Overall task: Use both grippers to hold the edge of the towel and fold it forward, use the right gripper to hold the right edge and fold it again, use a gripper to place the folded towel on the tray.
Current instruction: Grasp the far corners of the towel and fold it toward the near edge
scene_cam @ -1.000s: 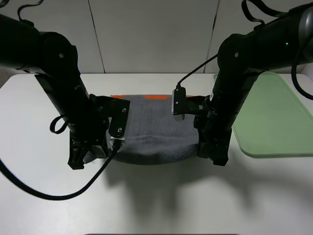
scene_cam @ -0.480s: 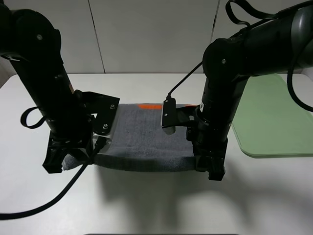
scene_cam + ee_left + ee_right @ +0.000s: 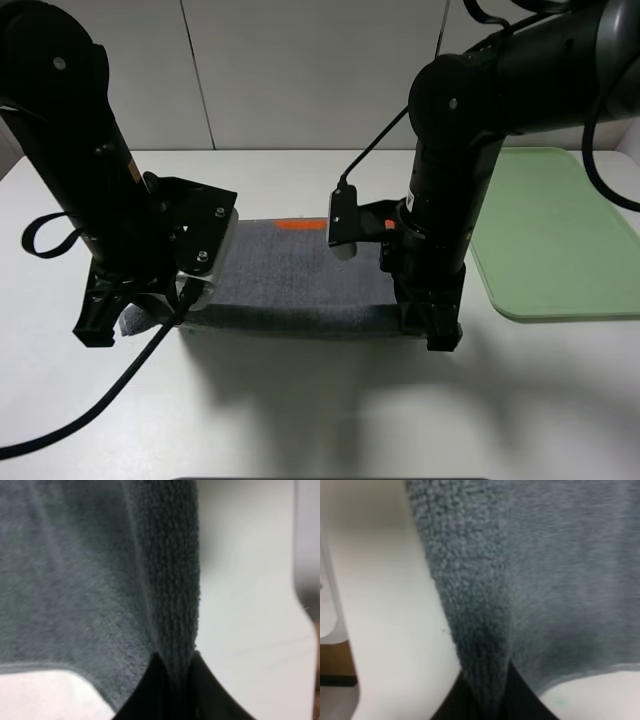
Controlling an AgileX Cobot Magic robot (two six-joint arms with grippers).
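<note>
The dark grey towel (image 3: 295, 280) lies folded on the white table, with a strip of its orange band (image 3: 302, 224) showing at the far edge. My left gripper (image 3: 100, 325) is shut on the towel's near left corner. My right gripper (image 3: 440, 335) is shut on the near right corner. In the left wrist view the black fingers (image 3: 150, 690) pinch a doubled fold of towel (image 3: 100, 570). The right wrist view shows the same pinch (image 3: 485, 700) on the towel (image 3: 520, 570). The light-green tray (image 3: 545, 230) lies to the right.
The white table (image 3: 320, 410) stretches in front of the towel. A pale panelled wall (image 3: 300, 70) rises behind it. Black cables (image 3: 80, 415) trail from the left arm over the table's near left part.
Both grippers have drawn the pinched towel edge slightly up. The towel now lies flatter and more stretched, and the orange band shows less.
</note>
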